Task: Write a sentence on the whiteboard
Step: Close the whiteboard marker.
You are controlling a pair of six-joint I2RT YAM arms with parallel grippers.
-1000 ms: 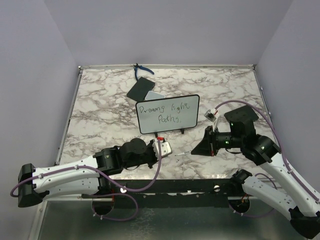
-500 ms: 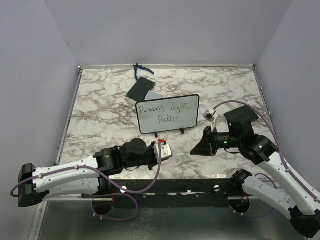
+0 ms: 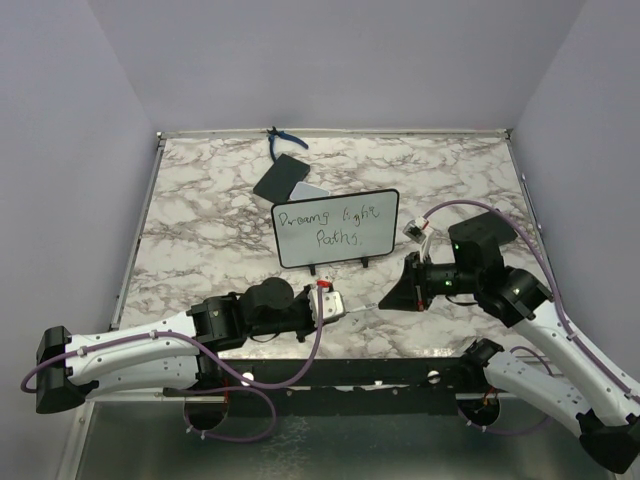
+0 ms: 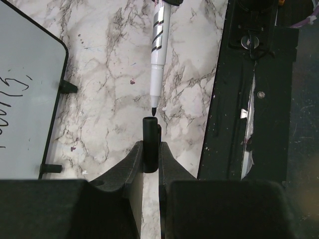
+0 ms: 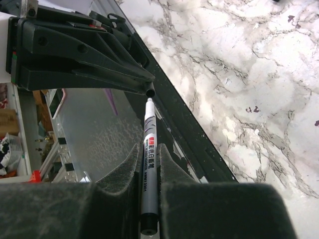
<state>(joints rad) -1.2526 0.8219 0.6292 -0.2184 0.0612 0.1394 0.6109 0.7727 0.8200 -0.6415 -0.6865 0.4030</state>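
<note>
The whiteboard [image 3: 336,228] stands upright mid-table on two black feet, and the sentence [image 3: 333,226] "Dreams light paths" runs across it in two lines. One edge of the whiteboard shows in the left wrist view [image 4: 25,99]. My left gripper [image 3: 334,303] is shut on a black marker cap [image 4: 150,137], its open end facing right. My right gripper [image 3: 397,298] is shut on a white marker [image 5: 149,149]. The marker [image 4: 158,50] points its dark tip at the cap's mouth [image 5: 150,92], almost touching it.
A plain black flat rectangle [image 3: 281,177], a grey-white pad [image 3: 311,190] and blue-handled pliers [image 3: 280,142] lie behind the whiteboard. A black rail [image 3: 400,372] runs along the table's near edge, just below both grippers.
My grippers have moved only very slightly, and the marker tip now sits right at the cap's mouth.
</note>
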